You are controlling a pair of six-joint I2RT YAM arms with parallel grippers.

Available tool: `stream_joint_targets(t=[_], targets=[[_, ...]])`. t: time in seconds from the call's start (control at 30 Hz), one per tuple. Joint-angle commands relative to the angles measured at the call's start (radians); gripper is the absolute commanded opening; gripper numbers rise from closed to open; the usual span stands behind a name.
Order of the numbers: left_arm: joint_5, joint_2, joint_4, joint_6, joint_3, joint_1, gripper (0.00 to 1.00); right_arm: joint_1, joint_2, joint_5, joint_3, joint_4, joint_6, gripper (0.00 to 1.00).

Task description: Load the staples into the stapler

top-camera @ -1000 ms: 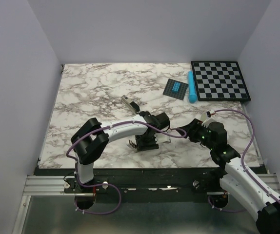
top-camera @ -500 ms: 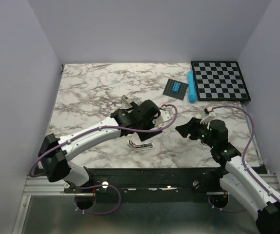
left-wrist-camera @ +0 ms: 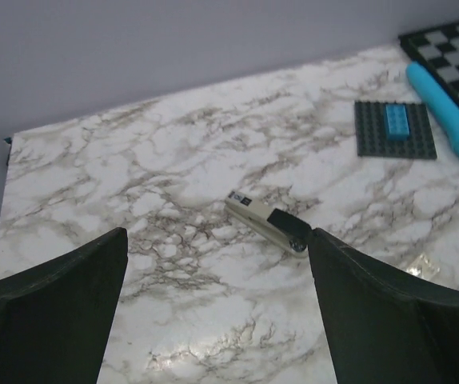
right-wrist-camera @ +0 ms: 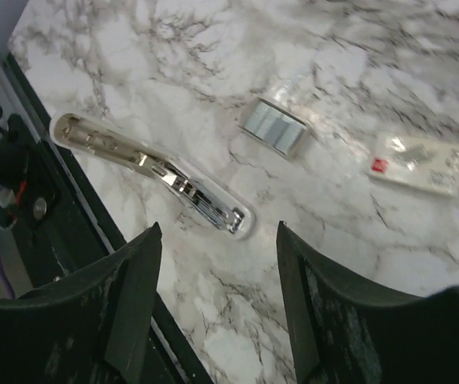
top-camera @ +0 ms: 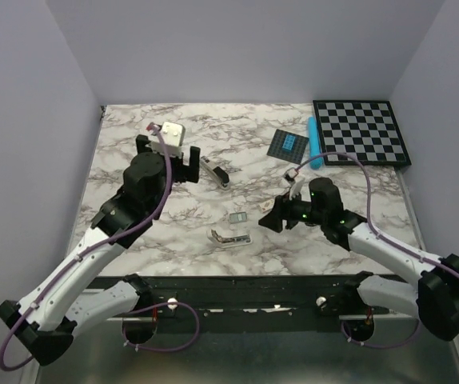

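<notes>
**Stapler and staples.** The stapler [top-camera: 231, 238] is lying open, its silver channel facing up, near the table's [top-camera: 181, 232] 6 o'clock edge. The strip of staples [top-camera: 237, 217] is resting at its 12 o'clock, close but apart. The right gripper [top-camera: 276, 218] is hovering at the strip's 3 o'clock, jaws parted and grasping nothing. A second, closed stapler [top-camera: 213, 170] is lying at the stapler's 11 o'clock. At the closed stapler's 10 o'clock, the left gripper [top-camera: 166, 154] is gaping wide and empty.

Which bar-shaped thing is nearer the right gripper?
The stapler with the shiny silver channel, near the front edge; the closed stapler lies farther back.
</notes>
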Motion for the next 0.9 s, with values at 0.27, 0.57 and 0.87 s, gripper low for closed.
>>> stream_joint_targets(t=[0.27, 0.57, 0.87], targets=[[-0.213, -0.248, 0.423, 0.076, -0.240, 0.036, 0.99, 0.275, 0.324, -0.018, 0.221, 0.055, -0.415, 0.59], [-0.264, -0.307, 0.546, 0.188, -0.356, 0.041, 0.99, 0.379, 0.468, 0.041, 0.303, 0.058, -0.543, 0.54], [-0.316, -0.273, 0.582, 0.231, -0.393, 0.046, 0.99, 0.419, 0.542, 0.107, 0.320, 0.107, -0.553, 0.54]])
